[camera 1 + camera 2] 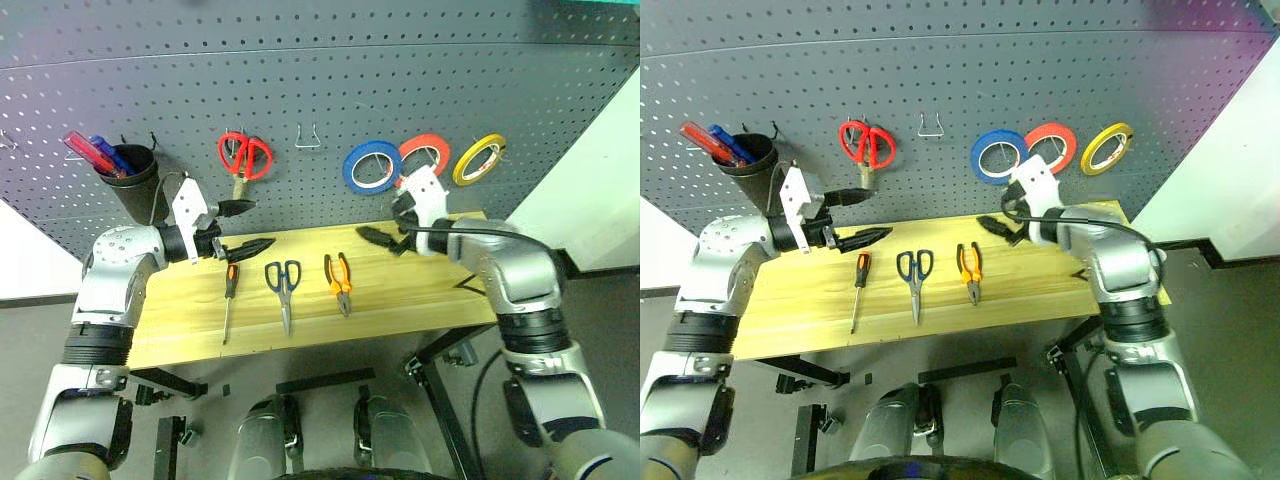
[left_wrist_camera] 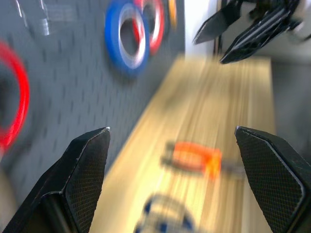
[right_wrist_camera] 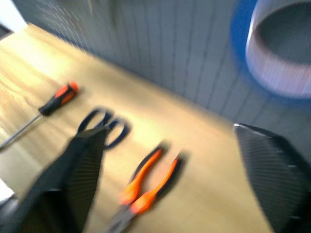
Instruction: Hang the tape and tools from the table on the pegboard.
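Pegboard [image 1: 320, 90] already holding blue tape [image 1: 372, 166] above spread, empty right gripper [image 1: 385, 238]; pliers [image 1: 340, 281], scissors [image 1: 284, 285], screwdriver [image 1: 229, 298] on table [image 1: 400, 300] awaiting hanging, near spread left gripper [image 1: 238, 228].

a light wooden table [image 1: 420, 300] with a yellowish grain stands on black metal legs against the wall. three tools lie on it in a row, near the middle and apart from one another: a slim screwdriver [image 1: 229, 300] with an orange-and-black handle on the left, dark-handled scissors [image 1: 284, 290] in the middle, blades toward the front edge, and orange-and-black pliers [image 1: 339, 283] on the right.
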### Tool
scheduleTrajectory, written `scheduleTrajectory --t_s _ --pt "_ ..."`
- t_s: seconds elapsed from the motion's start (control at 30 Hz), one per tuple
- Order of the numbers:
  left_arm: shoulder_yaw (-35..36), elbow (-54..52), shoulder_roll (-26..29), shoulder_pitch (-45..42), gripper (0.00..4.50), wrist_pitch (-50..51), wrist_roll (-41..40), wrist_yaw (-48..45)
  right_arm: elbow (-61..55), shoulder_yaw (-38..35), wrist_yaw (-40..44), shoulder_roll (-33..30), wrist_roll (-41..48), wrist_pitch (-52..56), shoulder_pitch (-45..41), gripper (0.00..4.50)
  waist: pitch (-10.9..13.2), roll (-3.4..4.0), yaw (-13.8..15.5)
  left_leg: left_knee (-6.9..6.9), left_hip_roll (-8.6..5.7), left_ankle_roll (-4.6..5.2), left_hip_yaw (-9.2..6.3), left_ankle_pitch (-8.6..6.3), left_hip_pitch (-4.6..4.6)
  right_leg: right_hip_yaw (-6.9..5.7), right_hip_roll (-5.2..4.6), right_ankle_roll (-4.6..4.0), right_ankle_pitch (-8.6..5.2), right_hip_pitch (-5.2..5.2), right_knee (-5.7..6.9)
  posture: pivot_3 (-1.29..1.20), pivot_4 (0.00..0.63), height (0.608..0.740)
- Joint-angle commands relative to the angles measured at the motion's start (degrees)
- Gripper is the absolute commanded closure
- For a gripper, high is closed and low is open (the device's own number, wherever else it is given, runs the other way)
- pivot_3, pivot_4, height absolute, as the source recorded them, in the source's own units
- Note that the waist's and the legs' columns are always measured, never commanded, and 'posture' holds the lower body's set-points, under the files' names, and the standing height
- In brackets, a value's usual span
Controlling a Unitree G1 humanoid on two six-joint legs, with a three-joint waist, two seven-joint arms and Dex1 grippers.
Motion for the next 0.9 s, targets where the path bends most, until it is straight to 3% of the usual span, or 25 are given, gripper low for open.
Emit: scheduleTrajectory --t_s 0.03,0.37,0.73,0.9 --pt "-2.1 2.6 1.9 0.3 0.21 -3.2 3.8 -1.2 5.4 -2.1 -4.5 2.6 0.2 3.3 -4.7 0.02 0.0 0.01 0.1 0.00 -0.02 -0.06 0.01 0.04 -0.07 0.00 -0.02 0.00 0.00 -0.18 -0.01 0.06 0.125 0.740" --pt "-7.7 7.5 1.5 0.8 0.21 -3.2 8.1 -4.9 32.6 0.5 -10.7 8.5 -5.1 -8.3 -12.6 0.02 0.6 0.11 0.1 -0.04 -0.03 -0.14 0.08 0.11 -0.35 0.03 -0.01 0.09 0.04 -0.31 0.00 0.10 0.222 0.740" --pt "-8.2 6.4 0.2 0.2 0.21 -2.0 8.2 -5.5 48.6 -2.4 -11.6 12.8 -5.1 -17.0 -18.4 0.02 3.4 0.26 0.2 -0.03 -0.03 0.02 0.07 0.21 -0.33 0.10 -0.02 0.20 0.07 -0.31 0.07 0.13 0.272 0.740" --pt "-7.7 5.3 0.5 1.3 0.21 -0.8 7.8 -5.8 50.2 -1.1 -10.2 14.3 -5.9 -17.6 -18.5 0.02 4.0 0.31 0.1 -0.04 -0.03 0.02 0.06 0.21 -0.33 0.11 -0.03 0.21 0.06 -0.32 0.07 0.13 0.287 0.740"
